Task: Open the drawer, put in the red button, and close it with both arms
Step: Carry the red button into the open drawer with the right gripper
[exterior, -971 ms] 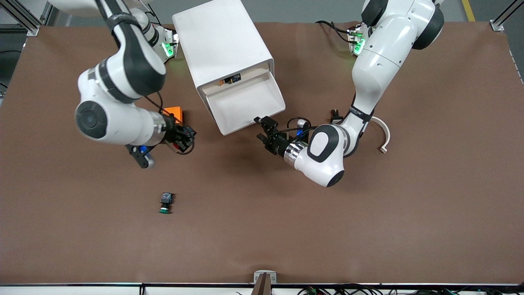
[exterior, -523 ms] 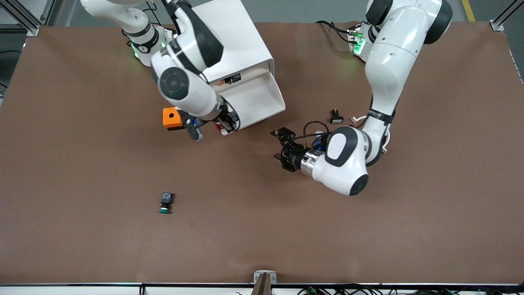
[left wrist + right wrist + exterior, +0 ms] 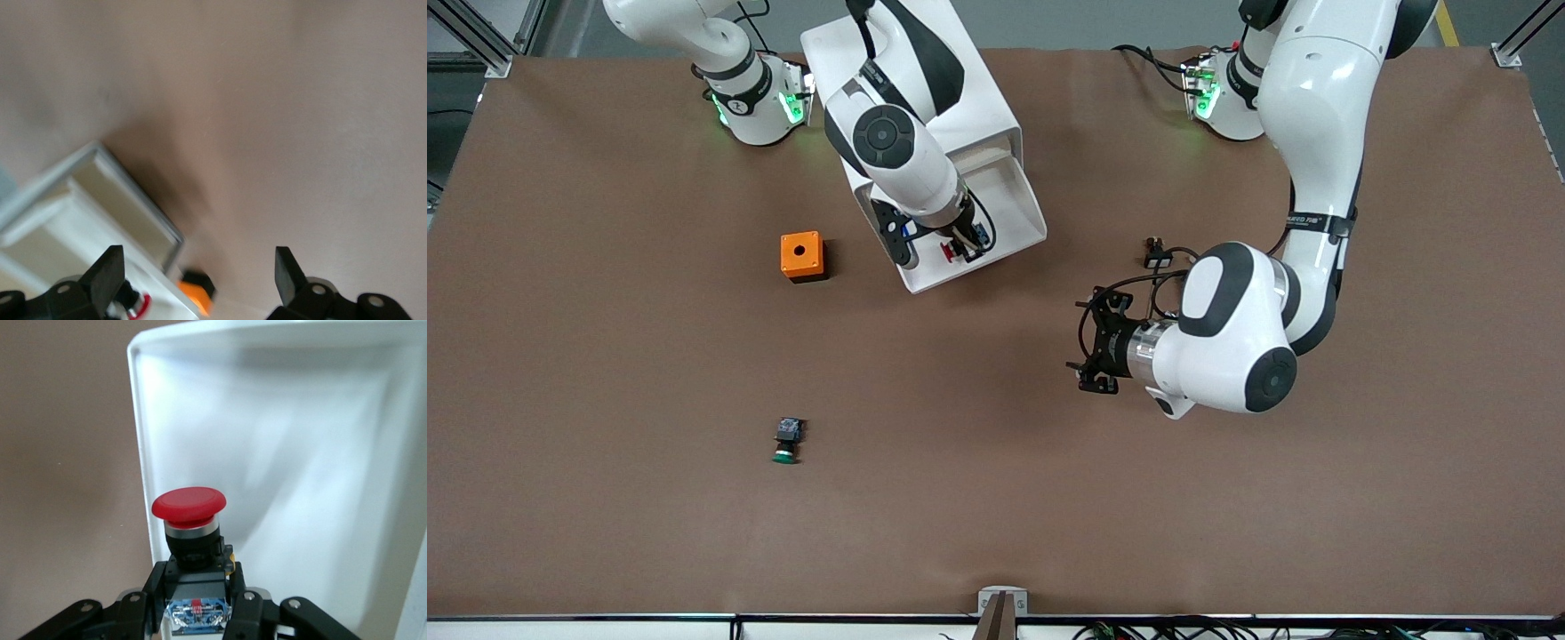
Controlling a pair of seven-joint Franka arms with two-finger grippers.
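Right tool (image 3: pixel 960 250) is gripping the red button (image 3: pixel 949 252) over the open drawer (image 3: pixel 1014 233); left tool (image 3: pixel 1092 347) is hanging apart over the bench (image 3: pixel 996 462) at the drawer's 4 o'clock

Right tool (image 3: pixel 959 252) clamped, left tool (image 3: pixel 1092 342) agape

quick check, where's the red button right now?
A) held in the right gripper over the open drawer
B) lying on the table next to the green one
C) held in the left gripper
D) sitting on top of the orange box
A: the right gripper is shut on the red button, cap sideways, over the open drawer; the left gripper is open and empty over bare table.
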